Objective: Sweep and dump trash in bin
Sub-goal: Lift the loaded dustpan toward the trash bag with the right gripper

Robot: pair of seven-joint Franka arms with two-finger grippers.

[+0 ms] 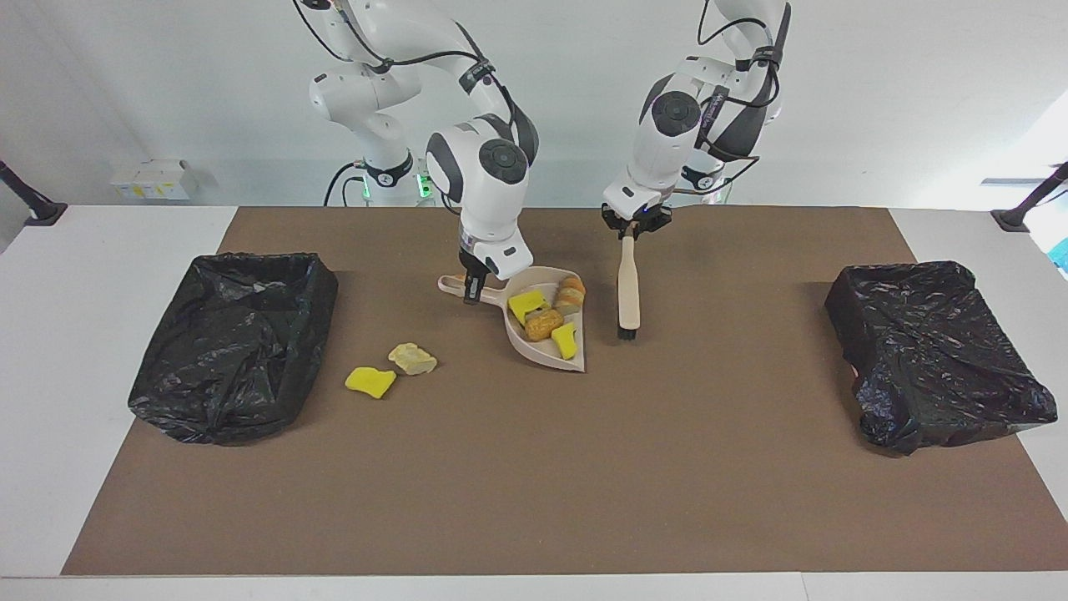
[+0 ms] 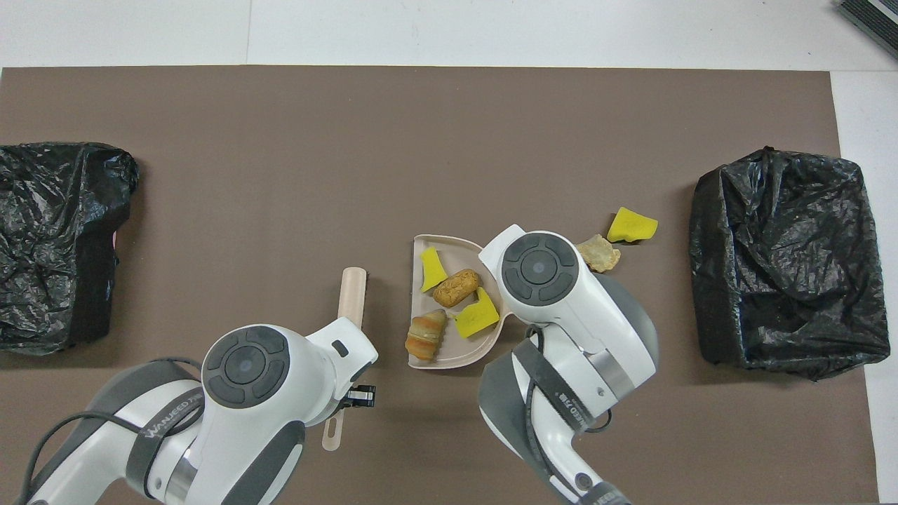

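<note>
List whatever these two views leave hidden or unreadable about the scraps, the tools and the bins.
- Overhead view: the right arm's wrist covers the dustpan handle and the right gripper; the left wrist covers the brush handle.
- Both views: crumpled liners hide the inside of each black bin.
- Facing view: the brush's bristle tips, touching the mat or not, too small.

You have four scraps of trash lying in the beige plastic dustpan [image 1: 546,351]: a bright yellow spongy wedge [image 1: 527,302], a second yellow spongy chunk [image 1: 566,340] near the pan's open lip, a round tan-orange bread-like lump [image 1: 543,325] between them, and a striped croissant-like lump [image 1: 571,292] at the pan's edge. Two more scraps rest on the brown mat toward the right arm's end: a flat yellow spongy piece [image 1: 370,381] and, just beside it, a pale tan crumpled lump [image 1: 412,359], both well apart from the pan.
</note>
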